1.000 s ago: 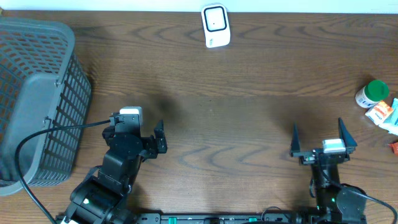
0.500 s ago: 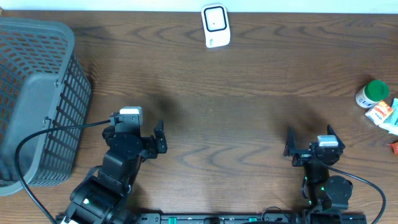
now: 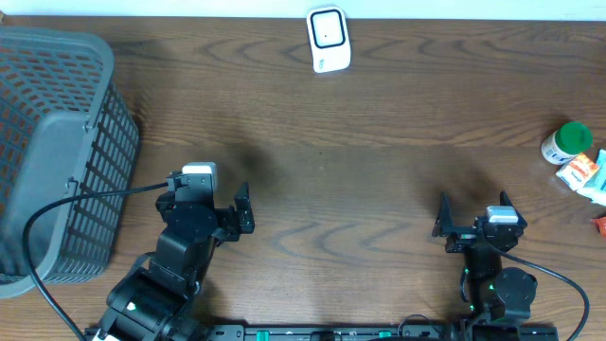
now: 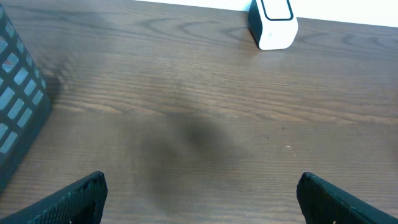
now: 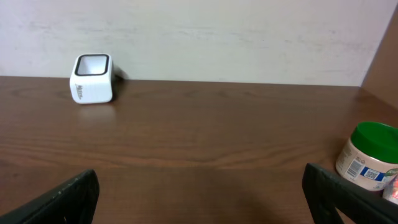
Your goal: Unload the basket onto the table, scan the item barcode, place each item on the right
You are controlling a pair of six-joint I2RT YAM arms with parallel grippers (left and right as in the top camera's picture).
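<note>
Both hands are empty with their fingers spread wide: the left hand (image 4: 200,199) and the right hand (image 5: 202,196) hang well above bare wood, and nothing is between the fingers of either.

The likely item is the jar (image 5: 367,155) with the green lid. It stands ahead of the right hand and off to its right, well apart from it, near the counter's edge. The scanner (image 5: 93,79) sits far ahead of that hand and to its left, against the back edge; from the left hand it is ahead and slightly to the right.

The main risk, as I judge it, is the crowding around the jar. An orange and white carton (image 3: 579,170) lies just beside it, so a wide approach could clip the carton or push the jar toward the edge. The jar is round and looks smooth, so an off-centre squeeze could roll or tip it. Fingers closing over the printed label could also cover the barcode, and a jar turned the wrong way would not read at the scanner. The left hand has the grey basket (image 3: 57,142) close on its left, so a swing that way could strike it.

The counter (image 3: 379,123) is dark brown wood grain, matt, with soft shadows under the arms. Behind it runs a plain pale wall (image 5: 217,31).
</note>
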